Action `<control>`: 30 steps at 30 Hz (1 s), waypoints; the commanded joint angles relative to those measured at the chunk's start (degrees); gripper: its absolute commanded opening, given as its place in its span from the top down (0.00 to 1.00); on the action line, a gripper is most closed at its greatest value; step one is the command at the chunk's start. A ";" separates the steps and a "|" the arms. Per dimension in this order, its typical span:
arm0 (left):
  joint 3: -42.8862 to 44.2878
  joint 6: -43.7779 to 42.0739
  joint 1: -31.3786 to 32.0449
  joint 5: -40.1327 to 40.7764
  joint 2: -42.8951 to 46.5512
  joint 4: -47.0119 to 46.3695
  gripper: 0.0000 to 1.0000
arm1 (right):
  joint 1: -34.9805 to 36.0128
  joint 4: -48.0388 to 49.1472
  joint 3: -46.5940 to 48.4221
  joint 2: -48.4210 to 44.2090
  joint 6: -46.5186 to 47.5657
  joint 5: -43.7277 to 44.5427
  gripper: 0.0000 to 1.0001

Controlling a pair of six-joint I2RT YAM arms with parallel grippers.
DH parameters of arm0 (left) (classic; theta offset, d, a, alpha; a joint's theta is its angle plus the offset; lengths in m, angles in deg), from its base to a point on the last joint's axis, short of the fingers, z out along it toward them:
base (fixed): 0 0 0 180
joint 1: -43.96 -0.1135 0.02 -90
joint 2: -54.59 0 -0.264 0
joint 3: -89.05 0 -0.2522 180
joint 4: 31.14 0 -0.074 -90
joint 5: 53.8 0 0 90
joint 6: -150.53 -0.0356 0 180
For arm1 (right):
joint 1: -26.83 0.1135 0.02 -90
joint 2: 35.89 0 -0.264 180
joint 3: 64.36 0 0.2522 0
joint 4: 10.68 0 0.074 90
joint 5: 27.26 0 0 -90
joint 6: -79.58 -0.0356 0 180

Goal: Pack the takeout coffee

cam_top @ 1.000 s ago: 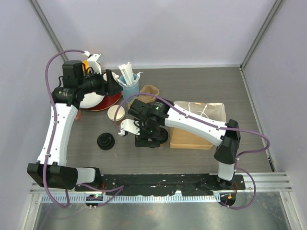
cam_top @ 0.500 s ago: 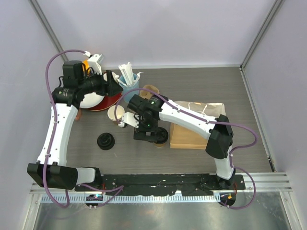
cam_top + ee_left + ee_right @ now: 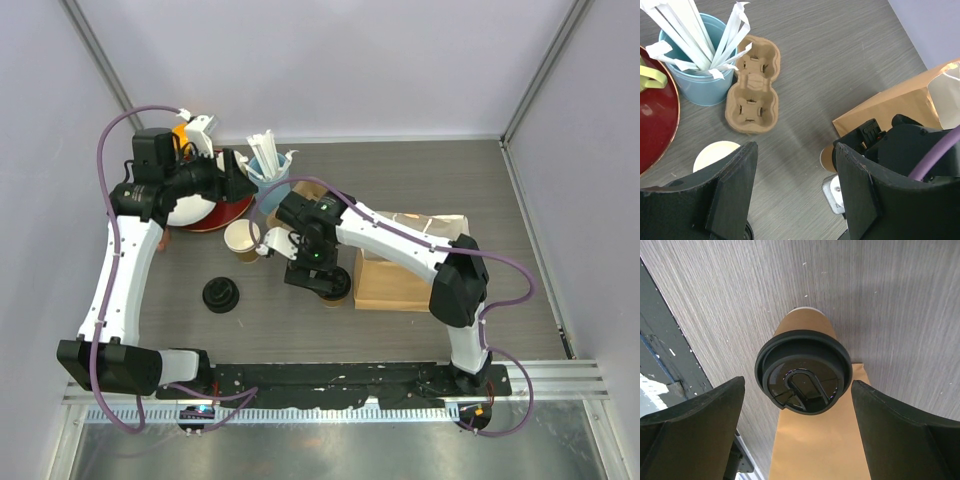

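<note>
A brown paper cup with a black lid [image 3: 802,372] stands upright on the worktop [image 3: 420,180], just beside the open brown paper bag [image 3: 415,265]. The right fingers [image 3: 700,425] are wide apart, one on each side of this cup, and neither one touches it. The left fingers [image 3: 730,185] are apart too and hold nothing. They hang over the far left of the worktop, near the blue cup [image 3: 697,80] full of white sticks [image 3: 695,35]. A second brown cup [image 3: 242,238] stands near the right arm with no lid on. Its black lid [image 3: 221,295] lies by itself, nearer the front edge. The brown cup tray [image 3: 752,85] with two holes waits beside the blue cup, and both holes are empty. I think a few things could go wrong from here. The right fingers are coming down over the lidded cup, so a sideways move could bump it and tip it over. The open cup is close to the right arm, and a swing of the arm could knock it down. I cannot tell if the lid is pressed on all the way, so a hard squeeze might pop it off. On the way to the tray, a cup could also hit the tall sticks.
</note>
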 commanded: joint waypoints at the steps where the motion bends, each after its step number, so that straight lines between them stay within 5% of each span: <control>1: -0.29 -0.39 -0.23 -1.87 1.77 -1.02 0.33 | 0.37 0.16 -0.97 -0.30 -1.24 0.74 0.07; 30: -0.81 0.75 -0.23 -2.93 1.42 -2.16 0.33 | 0.81 4.30 -6.24 -3.90 -4.58 5.05 0.15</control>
